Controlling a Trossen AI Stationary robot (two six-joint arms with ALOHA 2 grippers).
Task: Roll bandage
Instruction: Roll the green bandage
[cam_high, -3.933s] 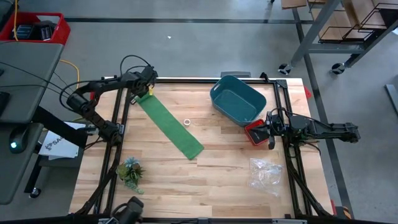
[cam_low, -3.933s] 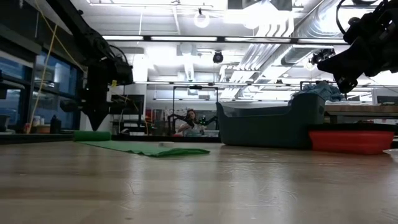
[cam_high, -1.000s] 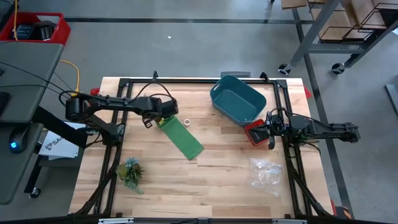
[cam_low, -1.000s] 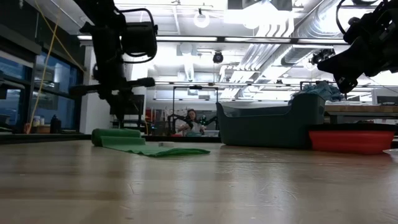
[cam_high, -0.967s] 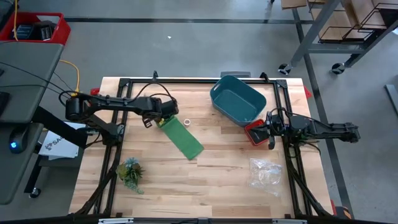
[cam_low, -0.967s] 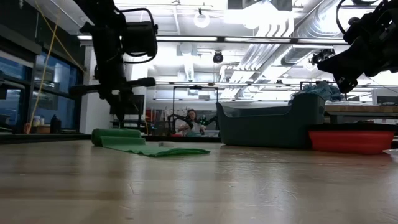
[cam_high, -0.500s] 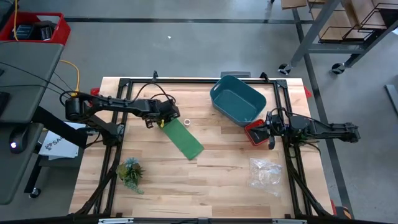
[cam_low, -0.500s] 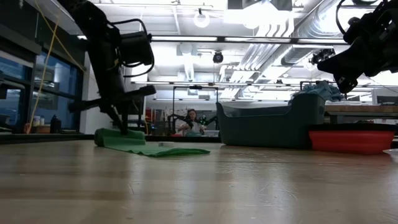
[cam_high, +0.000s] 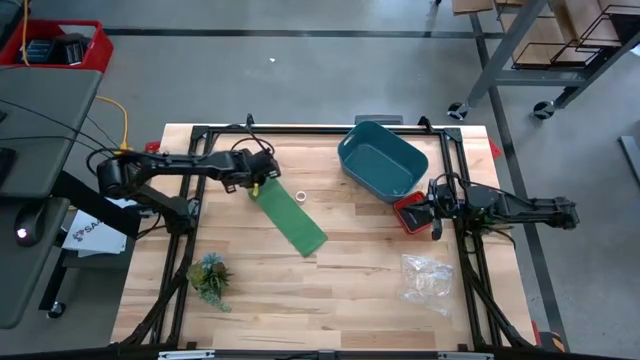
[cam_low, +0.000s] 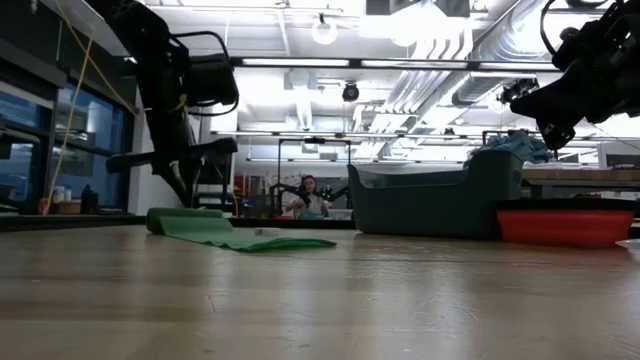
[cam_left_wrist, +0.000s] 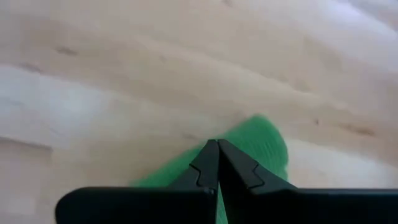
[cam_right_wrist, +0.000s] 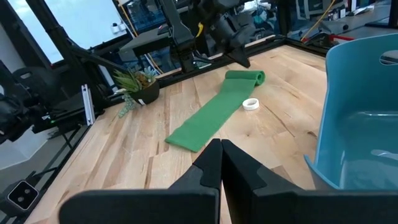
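The green bandage (cam_high: 292, 220) lies flat on the table, slanting from the middle toward the far left. Its far-left end is wound into a small roll (cam_high: 262, 191), which also shows in the low view (cam_low: 186, 219) and the right wrist view (cam_right_wrist: 245, 76). My left gripper (cam_high: 255, 184) is shut, slanting down, its tips right at the roll's top on its far-left side (cam_left_wrist: 217, 144). My right gripper (cam_high: 436, 222) is shut and empty, raised at the right by the red tray (cam_high: 411, 213). My left gripper's shut fingertips (cam_low: 187, 202) stand right at the top of the bandage's roll (cam_low: 186, 212), coming slanting down from the table's left. I cannot tell whether they touch it. The roll lies on the table.
A white tape ring (cam_high: 301, 197) lies beside the strip. A teal bin (cam_high: 380, 158) stands at the far right, with the red tray beside it. A small plant (cam_high: 210, 278) is at the near left and a clear plastic bag (cam_high: 425, 277) at the near right.
My left gripper, shut throughout, moved toward the table's middle and near side, to the bandage's rolled end, staying at about the same height.
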